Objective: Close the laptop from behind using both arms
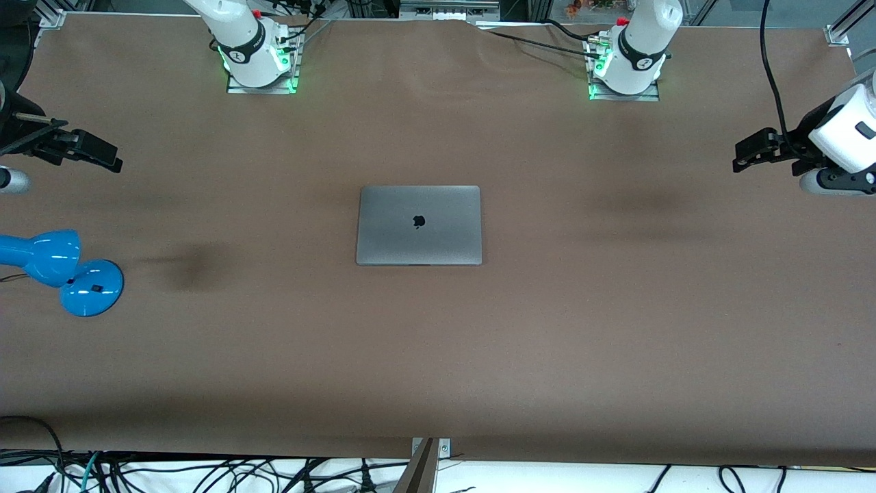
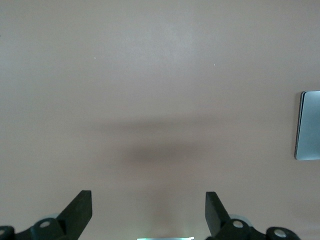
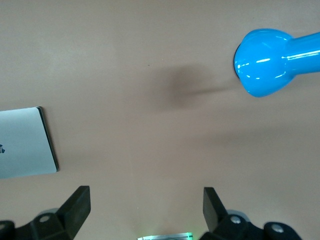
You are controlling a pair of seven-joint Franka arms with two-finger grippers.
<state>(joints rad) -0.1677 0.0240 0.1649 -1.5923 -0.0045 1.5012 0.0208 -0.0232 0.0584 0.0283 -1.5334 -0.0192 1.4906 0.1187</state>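
Mid-counter (image 1: 547,329), laptop (image 1: 419,225) lies flat, lid down, logo up. Left pincer (image 2: 149,210) hangs over bare counter toward the left arm's end, fingers apart, empty. Right pincer (image 3: 146,207) hangs over the other end near blue lamp (image 1: 58,268), fingers apart, empty.

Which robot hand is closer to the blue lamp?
The right hand. It hangs open above the table at the right arm's end, close to the blue lamp. The left hand, also open, hangs over the left arm's end, with the laptop between.
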